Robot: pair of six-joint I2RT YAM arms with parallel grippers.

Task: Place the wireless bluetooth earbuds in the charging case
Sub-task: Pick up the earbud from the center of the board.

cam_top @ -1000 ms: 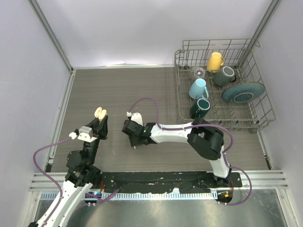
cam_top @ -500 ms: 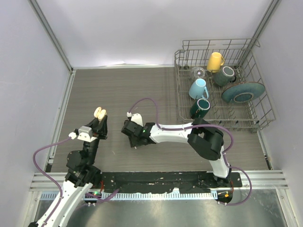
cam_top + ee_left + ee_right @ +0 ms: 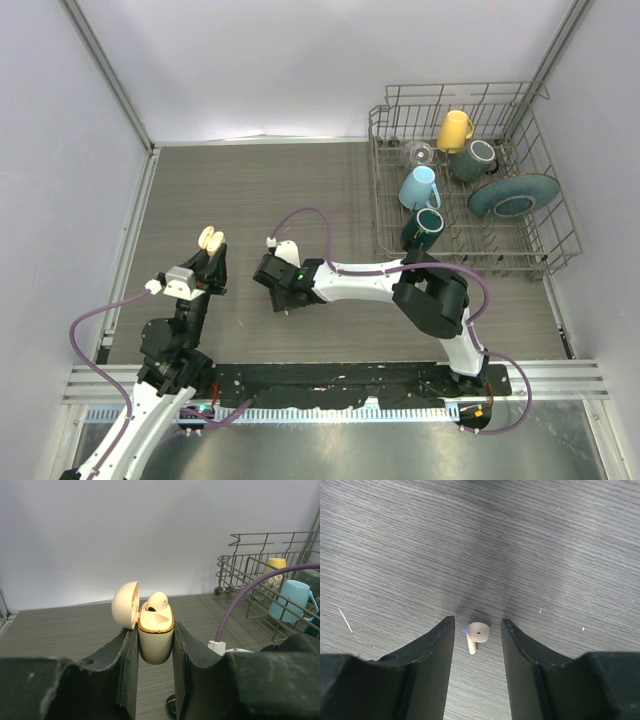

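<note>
- Left gripper point(image 3: 155, 647): jaws clamped on open charging case point(image 3: 155, 627), seated earbud point(image 3: 157, 601) inside.
- Right gripper point(image 3: 477, 624): jaws apart, straddling loose earbud point(image 3: 477, 634).
- Step: pickup; next, probably gentle closing.

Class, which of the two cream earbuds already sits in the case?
The earbud in the open case that the left gripper holds; the other earbud lies on the table, at the right gripper.
</note>
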